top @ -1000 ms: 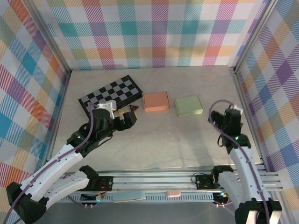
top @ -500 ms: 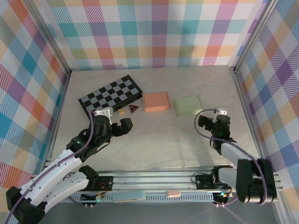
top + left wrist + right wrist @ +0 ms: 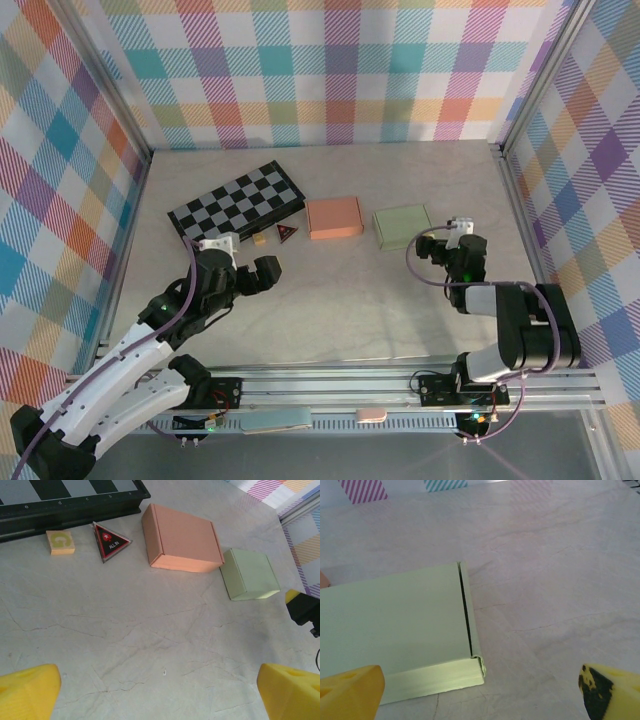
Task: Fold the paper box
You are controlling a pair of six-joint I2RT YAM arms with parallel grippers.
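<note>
Two closed paper boxes lie flat at mid-table: an orange box and a pale green box to its right. My left gripper is open over bare table, well short of the orange box, with nothing between its yellow fingertips. My right gripper is open and low, just in front of the green box's near right corner, not touching it. Its yellow fingertips stand wide apart.
A folded black-and-white chessboard lies at the back left. A small wooden letter block and a black triangular tile rest between it and the orange box. Checked walls enclose three sides.
The right arm has folded down and swung left, bringing its gripper close to the green box. The left gripper has drawn back slightly from the chessboard. Both stayed open.
</note>
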